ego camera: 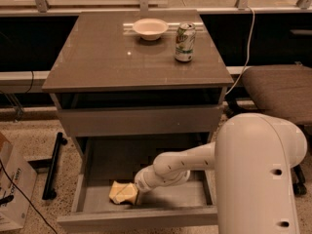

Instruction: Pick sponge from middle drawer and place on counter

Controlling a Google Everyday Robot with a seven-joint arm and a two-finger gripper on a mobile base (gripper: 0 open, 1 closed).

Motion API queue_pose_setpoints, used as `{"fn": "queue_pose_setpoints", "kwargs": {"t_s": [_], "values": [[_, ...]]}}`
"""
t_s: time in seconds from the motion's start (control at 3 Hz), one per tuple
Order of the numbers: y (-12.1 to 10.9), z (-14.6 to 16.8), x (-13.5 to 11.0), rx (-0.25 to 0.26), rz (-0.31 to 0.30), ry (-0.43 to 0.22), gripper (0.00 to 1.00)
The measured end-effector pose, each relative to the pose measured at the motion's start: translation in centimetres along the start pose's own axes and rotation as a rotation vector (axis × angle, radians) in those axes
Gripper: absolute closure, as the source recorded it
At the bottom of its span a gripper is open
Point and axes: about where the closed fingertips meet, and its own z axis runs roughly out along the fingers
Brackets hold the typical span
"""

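Grasp step: gripper (135,193) is set at sponge (119,193) in drawer (146,218) — hold cannot be told; a lift to counter (97,57) is called for.

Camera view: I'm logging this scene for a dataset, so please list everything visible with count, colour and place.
glossy grey-brown counter: one, the cabinet's top.
wide grey-brown middle drawer: one, pulled open, low on the cabinet.
pale yellow foam sponge: one, lying in the middle drawer, front left.
white shallow bowl: one, at the back of the counter.
green-and-white soda can: one, upright on the counter, right of the bowl.
brown padded seat: one, right of the cabinet.
cardboard box: one, on the floor, far left.
white robot arm: one, reaching from the right into the drawer.
gripper: one, low in the drawer at the sponge's right edge.
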Motion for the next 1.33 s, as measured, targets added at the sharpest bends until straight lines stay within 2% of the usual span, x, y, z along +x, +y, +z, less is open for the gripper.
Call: {"fn": "queue_pose_setpoints", "kwargs": {"t_s": [0.67,1.33], "values": [[-0.11,-0.50,0.33,0.028,0.047,-0.014,0.41],[0.55,0.11,0.67,0.013,0.065,-0.011,0.89]]}}
